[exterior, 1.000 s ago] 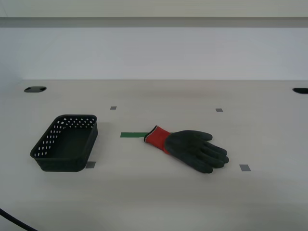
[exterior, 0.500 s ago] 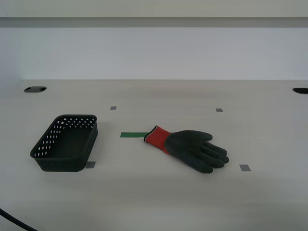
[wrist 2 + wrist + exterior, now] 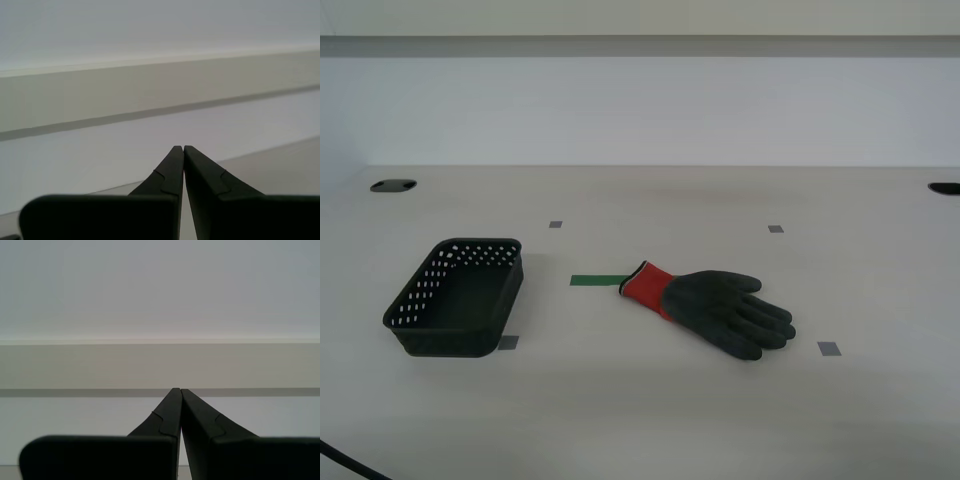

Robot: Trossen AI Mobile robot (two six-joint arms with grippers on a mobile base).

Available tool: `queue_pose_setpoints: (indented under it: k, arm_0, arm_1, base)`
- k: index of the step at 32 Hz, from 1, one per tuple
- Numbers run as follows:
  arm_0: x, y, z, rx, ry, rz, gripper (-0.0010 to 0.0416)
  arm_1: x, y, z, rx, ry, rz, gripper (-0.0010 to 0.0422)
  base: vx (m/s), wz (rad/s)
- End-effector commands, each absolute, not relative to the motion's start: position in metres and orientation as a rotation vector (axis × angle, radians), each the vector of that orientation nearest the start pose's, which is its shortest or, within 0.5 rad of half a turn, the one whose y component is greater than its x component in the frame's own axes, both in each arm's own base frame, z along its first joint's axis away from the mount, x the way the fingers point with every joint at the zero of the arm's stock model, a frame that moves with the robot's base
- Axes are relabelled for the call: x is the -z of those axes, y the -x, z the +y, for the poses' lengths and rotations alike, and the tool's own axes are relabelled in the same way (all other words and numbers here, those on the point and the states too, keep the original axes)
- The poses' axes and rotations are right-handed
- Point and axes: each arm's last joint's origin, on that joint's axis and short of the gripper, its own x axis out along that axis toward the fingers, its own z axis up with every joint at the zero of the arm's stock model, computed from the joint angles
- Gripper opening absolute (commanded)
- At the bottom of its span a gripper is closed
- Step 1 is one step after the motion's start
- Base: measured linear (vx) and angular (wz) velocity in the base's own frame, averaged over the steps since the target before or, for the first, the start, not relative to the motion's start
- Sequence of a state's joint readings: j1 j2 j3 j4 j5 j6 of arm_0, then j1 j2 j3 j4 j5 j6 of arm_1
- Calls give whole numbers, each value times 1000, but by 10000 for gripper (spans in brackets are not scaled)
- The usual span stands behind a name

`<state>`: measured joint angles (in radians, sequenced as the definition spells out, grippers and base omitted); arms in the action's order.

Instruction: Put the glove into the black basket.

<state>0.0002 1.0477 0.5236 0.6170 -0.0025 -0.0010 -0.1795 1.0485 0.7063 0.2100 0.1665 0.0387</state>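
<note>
A pale desk (image 3: pixel 640 420) holds a basket (image 3: pixel 457 298) toward its left edge and a glove (image 3: pixel 715 305) lying flat near its middle, well apart. My first claw (image 3: pixel 179 390) and second claw (image 3: pixel 183 147) are closed, empty, and aimed at the wall. Neither arm shows from outside, so a blind reach could miss the thin glove.
</note>
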Motion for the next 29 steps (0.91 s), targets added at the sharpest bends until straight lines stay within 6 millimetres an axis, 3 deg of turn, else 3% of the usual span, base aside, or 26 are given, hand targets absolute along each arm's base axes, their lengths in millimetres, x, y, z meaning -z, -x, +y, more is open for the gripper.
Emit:
queue_pose_setpoints:
  k: [1, 6, 12, 17, 21, 29]
  arm_0:
    - [-271, -227, 0, -2, 1, -96, 0]
    - [-271, -227, 0, -3, 1, -96, 1]
    - [-271, -227, 0, -3, 1, -96, 1]
    - [-271, -227, 0, -2, 1, -95, 0]
    - [-271, -227, 0, -3, 1, -94, 0]
    - [-271, -227, 0, -3, 1, -94, 1]
  arm_1:
    - [-295, -224, -70, 457, -78, 170, -1]
    - [-290, -216, -97, 574, -62, 216, -1]
    - [-267, -221, -124, 649, -24, 373, -1]
    - [-236, -246, -160, 700, -108, 639, 0]
    - [-219, -262, -187, 746, -178, 732, 0]
    - [-182, -289, -267, 865, -350, 951, 0]
  base:
    - [0, 0]
    - [0, 0]
    - [0, 0]
    - [0, 0]
    - [0, 0]
    - [0, 0]
